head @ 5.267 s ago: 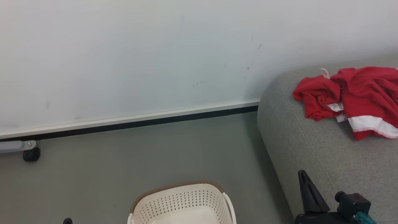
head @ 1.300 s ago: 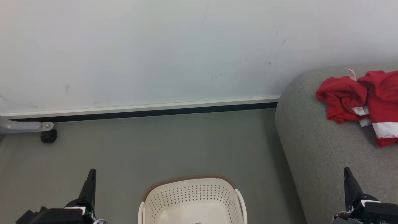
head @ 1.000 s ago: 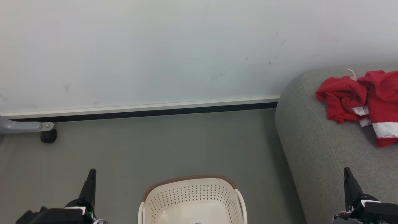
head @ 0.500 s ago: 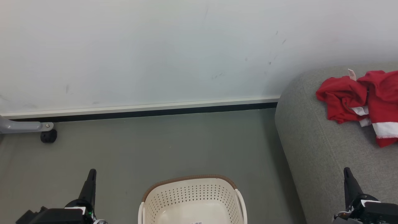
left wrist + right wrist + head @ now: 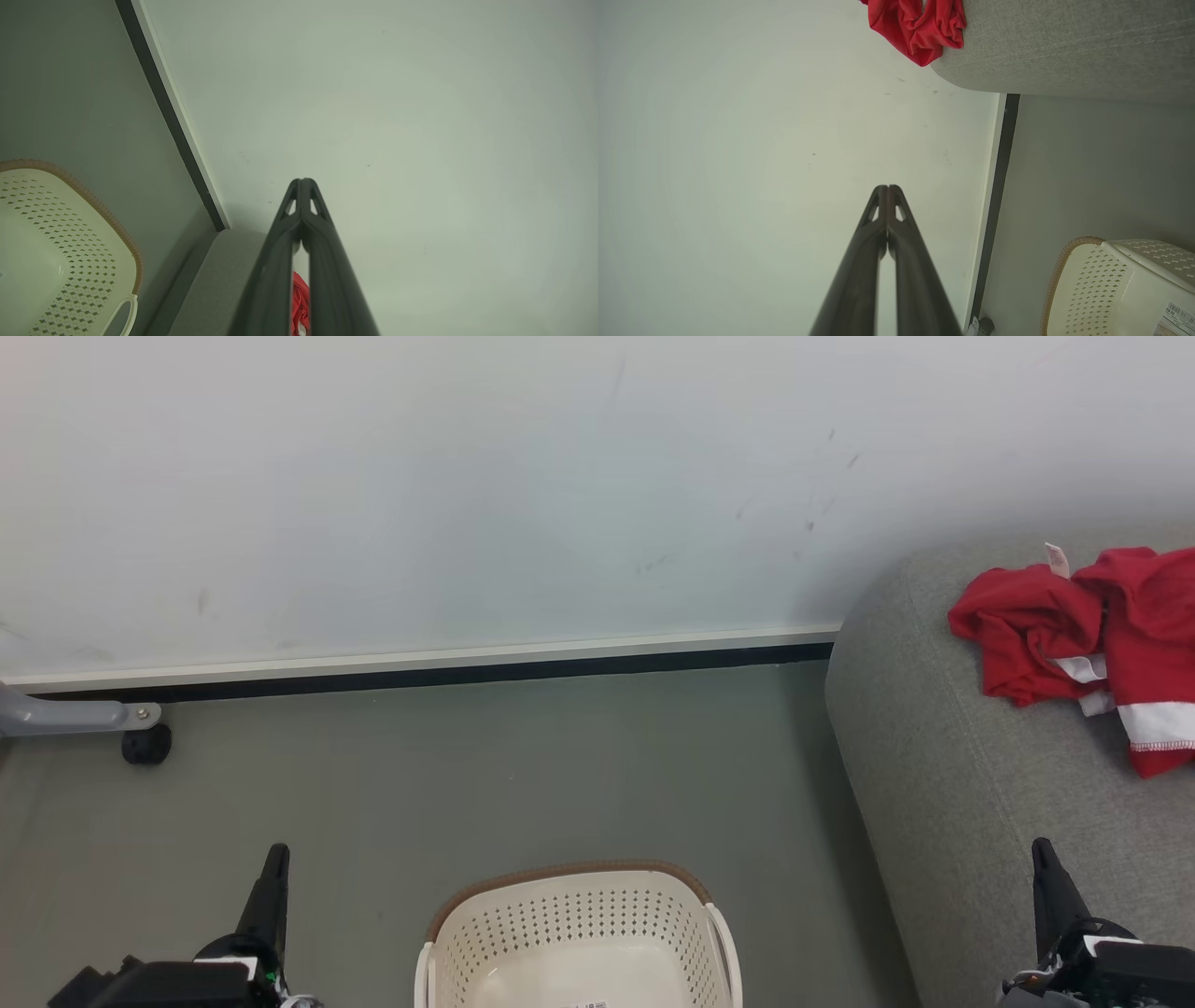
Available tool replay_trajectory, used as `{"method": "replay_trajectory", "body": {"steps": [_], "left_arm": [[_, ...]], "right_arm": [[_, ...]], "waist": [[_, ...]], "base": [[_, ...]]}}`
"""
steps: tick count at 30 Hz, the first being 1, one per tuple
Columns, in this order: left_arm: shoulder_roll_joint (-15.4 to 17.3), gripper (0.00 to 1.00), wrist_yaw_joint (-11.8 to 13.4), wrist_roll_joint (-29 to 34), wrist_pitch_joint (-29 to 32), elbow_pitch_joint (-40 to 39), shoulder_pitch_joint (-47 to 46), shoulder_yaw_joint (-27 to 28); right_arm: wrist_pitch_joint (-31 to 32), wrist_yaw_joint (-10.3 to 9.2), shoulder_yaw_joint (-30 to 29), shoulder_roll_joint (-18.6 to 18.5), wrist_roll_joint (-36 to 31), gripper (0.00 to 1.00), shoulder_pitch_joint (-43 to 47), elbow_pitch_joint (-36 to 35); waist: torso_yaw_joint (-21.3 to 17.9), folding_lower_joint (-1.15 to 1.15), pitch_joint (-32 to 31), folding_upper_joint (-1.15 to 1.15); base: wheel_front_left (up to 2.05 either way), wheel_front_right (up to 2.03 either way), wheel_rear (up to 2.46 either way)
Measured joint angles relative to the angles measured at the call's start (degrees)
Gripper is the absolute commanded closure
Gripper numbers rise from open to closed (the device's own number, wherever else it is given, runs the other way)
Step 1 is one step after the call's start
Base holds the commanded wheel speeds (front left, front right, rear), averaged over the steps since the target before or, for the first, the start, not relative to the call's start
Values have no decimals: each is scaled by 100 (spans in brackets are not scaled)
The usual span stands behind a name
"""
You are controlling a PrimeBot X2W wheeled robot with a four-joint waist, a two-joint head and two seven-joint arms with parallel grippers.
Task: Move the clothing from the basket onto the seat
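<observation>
The left gripper (image 5: 274,861) was fully closed, its 2 dark fingers pressed together tip to tip, holding nothing and touching nothing; it hung over the floor (image 5: 523,775) just left of the basket (image 5: 579,922). The right gripper (image 5: 1044,859) was closed in the same way, also without a load, and stood to the basket's right, in front of the seat (image 5: 971,821); whether it touched the upholstery could not be told.

The basket stood on the floor between the 2 grippers, with its brown rim toward the wall (image 5: 467,504). The part of its inside that showed was bare cream plastic bearing 1 small printed label (image 5: 1176,313).

The clothing (image 5: 1046,621) lay crumpled on top of the seat, to the right of the basket and beyond it, well apart from it, with a white trim band (image 5: 1158,721) and a small white tag (image 5: 1056,560) showing. Far to the basket's left, near the wall, a grey leg rested on 1 black caster (image 5: 146,745).
</observation>
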Motion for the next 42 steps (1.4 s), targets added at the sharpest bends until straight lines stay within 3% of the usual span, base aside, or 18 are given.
{"method": "replay_trajectory", "body": {"steps": [42], "left_arm": [[0, 100, 0, 0, 0, 3, 0, 0]], "right_arm": [[0, 0, 1, 1, 1, 100, 0, -1]], "waist": [[0, 0, 0, 0]], "base": [[0, 0, 0]]}}
